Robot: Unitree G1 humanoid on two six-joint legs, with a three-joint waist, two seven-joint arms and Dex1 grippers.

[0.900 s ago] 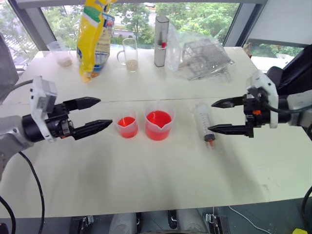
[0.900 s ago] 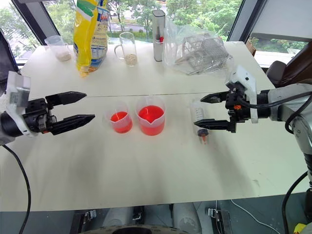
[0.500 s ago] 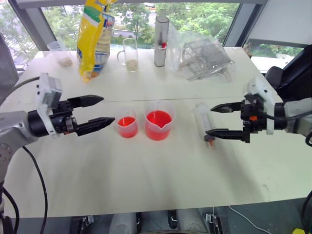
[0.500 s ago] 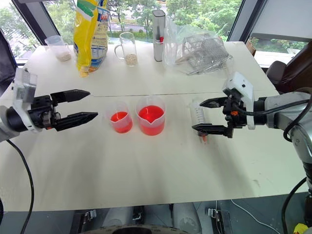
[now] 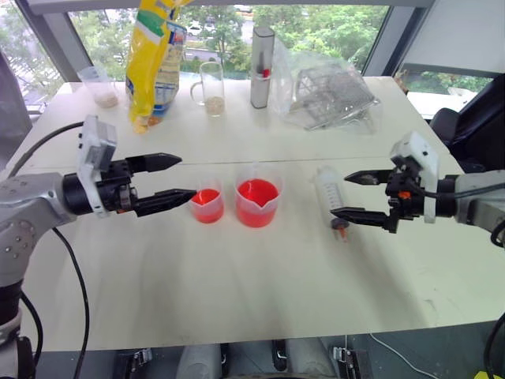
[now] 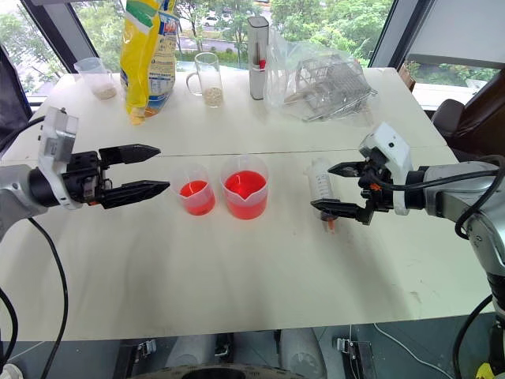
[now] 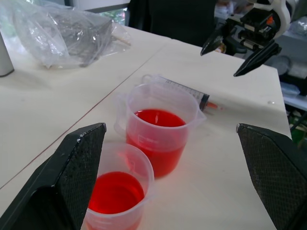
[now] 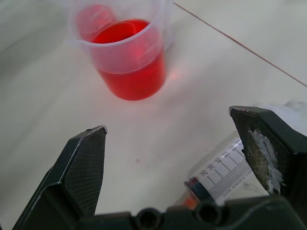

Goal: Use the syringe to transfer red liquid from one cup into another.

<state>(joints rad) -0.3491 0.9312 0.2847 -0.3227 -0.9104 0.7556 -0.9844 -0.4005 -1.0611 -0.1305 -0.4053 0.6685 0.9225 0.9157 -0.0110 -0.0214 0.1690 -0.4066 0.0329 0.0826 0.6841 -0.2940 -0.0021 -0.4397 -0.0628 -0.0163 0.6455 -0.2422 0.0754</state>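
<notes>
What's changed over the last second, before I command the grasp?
Both open end effectors closed in: the left end effector toward the smaller cup, the right end effector onto the syringe. Nothing grasped. Syringe, both cups and red liquid unmoved.

Bright daylight from the windows (image 5: 331, 31) behind the table (image 5: 237, 276); soft shadows, slightly blurred wrist views.

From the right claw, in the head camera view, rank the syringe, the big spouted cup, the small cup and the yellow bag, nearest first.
1. syringe, lying beside the right claw.
2. larger spouted cup, at the table's middle.
3. smaller cup, just left of it.
4. yellow bag, far back left.
</notes>
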